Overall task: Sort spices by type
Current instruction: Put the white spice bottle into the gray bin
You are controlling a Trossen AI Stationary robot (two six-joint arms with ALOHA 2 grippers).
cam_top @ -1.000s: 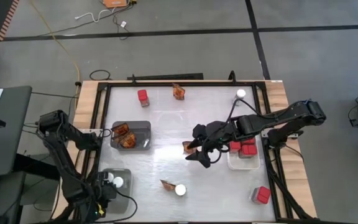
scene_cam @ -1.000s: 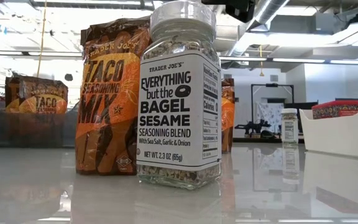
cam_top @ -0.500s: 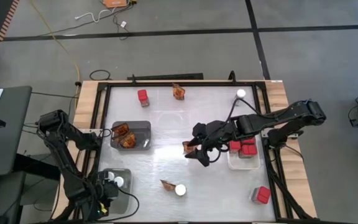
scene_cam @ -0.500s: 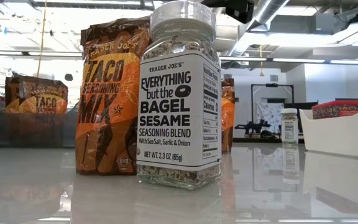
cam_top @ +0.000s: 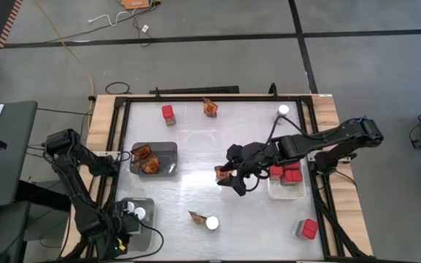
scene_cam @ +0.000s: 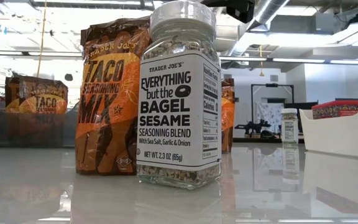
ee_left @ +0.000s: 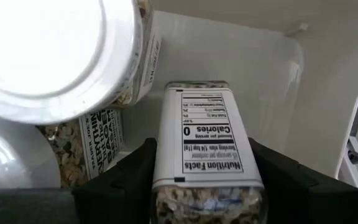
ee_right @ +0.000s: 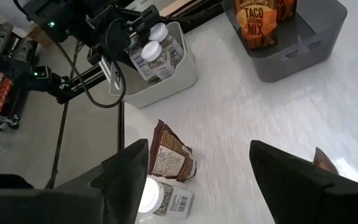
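The spices lie scattered. My left gripper (cam_top: pixel 123 223) points down into the pale tray (cam_top: pixel 146 206) at the near left and is shut on a round jar (ee_left: pixel 204 149), beside two white-lidded jars (ee_left: pixel 48 56). My right gripper (cam_top: pixel 232 183) hangs open above mid-table with nothing between its fingers (ee_right: pixel 197 162). An orange-brown packet (cam_top: pixel 221 173) stands on the table just beside and below it. Another jar (cam_top: pixel 212 223) and packet (cam_top: pixel 195 216) stand near the front edge. Red boxes (cam_top: pixel 286 173) fill the white tray. My left gripper has the jar between its two fingers, one finger against each side (ee_left: pixel 161 174). The fingers come from above, pointing down along the jar. The jar's upper end is hidden between the fingers, and its lower end (ee_left: pixel 191 87) reaches down into the pale tray.
A grey tray (cam_top: pixel 168 150) at the left holds packets. Loose at the far edge are a red box (cam_top: pixel 168 112), a packet (cam_top: pixel 210 108) and a jar (cam_top: pixel 283 110). A red box (cam_top: pixel 308 229) lies at the near right. A black frame borders the table.
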